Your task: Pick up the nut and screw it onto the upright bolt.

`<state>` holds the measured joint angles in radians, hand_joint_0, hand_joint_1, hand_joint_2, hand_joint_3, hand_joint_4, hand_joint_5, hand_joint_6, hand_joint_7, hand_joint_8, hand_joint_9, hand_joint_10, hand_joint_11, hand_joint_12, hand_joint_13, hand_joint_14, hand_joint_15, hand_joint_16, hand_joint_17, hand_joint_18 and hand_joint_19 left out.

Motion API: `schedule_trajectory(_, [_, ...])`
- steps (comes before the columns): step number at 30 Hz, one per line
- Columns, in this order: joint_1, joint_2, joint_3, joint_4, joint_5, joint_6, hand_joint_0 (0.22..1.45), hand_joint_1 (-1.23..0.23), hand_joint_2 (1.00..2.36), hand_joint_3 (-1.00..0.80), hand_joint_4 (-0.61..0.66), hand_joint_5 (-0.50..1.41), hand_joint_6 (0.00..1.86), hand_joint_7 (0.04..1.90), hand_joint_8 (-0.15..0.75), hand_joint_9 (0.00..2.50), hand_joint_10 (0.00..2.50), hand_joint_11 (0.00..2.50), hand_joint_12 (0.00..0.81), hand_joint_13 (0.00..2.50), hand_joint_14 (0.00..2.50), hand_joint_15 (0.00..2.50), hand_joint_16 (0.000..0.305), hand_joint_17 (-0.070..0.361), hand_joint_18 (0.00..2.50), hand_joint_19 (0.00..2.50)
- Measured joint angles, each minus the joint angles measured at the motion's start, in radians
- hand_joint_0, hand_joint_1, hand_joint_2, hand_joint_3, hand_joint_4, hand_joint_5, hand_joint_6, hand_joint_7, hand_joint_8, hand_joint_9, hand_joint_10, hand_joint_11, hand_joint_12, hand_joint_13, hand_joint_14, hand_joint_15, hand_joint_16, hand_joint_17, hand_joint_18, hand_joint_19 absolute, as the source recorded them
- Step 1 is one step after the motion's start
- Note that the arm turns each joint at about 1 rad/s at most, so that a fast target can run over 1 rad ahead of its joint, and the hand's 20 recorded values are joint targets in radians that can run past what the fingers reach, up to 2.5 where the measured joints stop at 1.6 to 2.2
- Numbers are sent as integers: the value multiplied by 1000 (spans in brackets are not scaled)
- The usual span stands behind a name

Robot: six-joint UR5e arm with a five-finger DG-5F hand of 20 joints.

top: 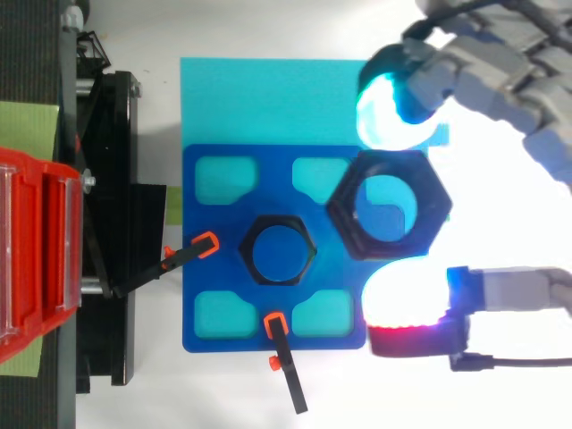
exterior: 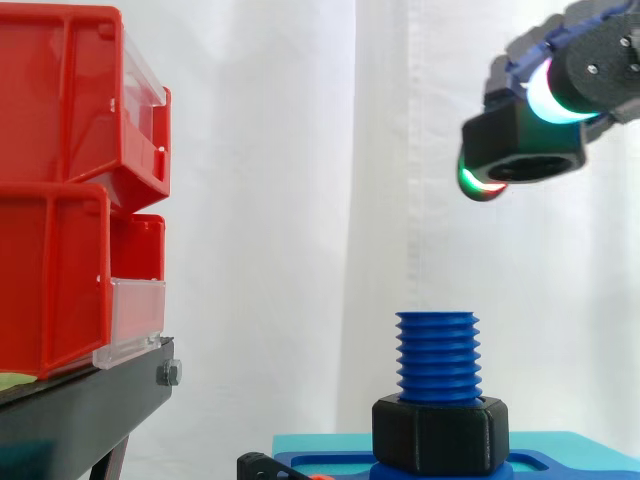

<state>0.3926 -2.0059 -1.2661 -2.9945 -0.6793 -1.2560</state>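
Pickup done: hand [exterior: 600, 62] pinches the nut [exterior: 505, 140] aloft, up and right of the bolt [exterior: 437, 355]; aligning and threading remain.

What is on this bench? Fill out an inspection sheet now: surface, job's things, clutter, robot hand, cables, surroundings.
Surface: blue slotted fixture plate on a cyan mat.
Job's things: black plastic hexagonal nut held in the air, higher than and off to one side of the upright blue threaded bolt; second black hexagonal nut sits round the bolt's base.
Clutter: two black clamps with orange tips at the plate's edges.
Robot hand: robot hand pinches the raised nut between glowing pads.
Cables: black cable at the robot hand's lower finger in the top view.
Surroundings: red plastic bins on a black stand; white curtain.
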Motion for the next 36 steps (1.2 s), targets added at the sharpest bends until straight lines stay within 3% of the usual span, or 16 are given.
schedule_trajectory(5, [-27,-27,0,57,-88,-33,515,-620,1000,-500,247,-174,503,1200,284,356,0,0,346,283,0,0,54,122,233,0])
schedule_trajectory(11, [-47,-69,0,106,-144,-33,516,-619,1000,-500,253,-173,503,1196,284,359,0,0,345,286,0,0,54,121,237,0])
schedule_trajectory(22, [-62,-110,-1,127,-197,-45,516,-618,1000,-500,244,-173,503,1195,285,363,0,0,344,290,0,0,54,121,240,0])
schedule_trajectory(31, [-59,-112,-13,135,-200,-65,516,-617,1000,-500,244,-173,503,1192,285,365,0,0,344,292,0,0,54,121,246,0])
schedule_trajectory(36, [-55,-112,-34,170,-198,-67,515,-618,1000,-500,247,-174,503,1190,286,365,0,0,345,293,0,0,54,122,249,0])
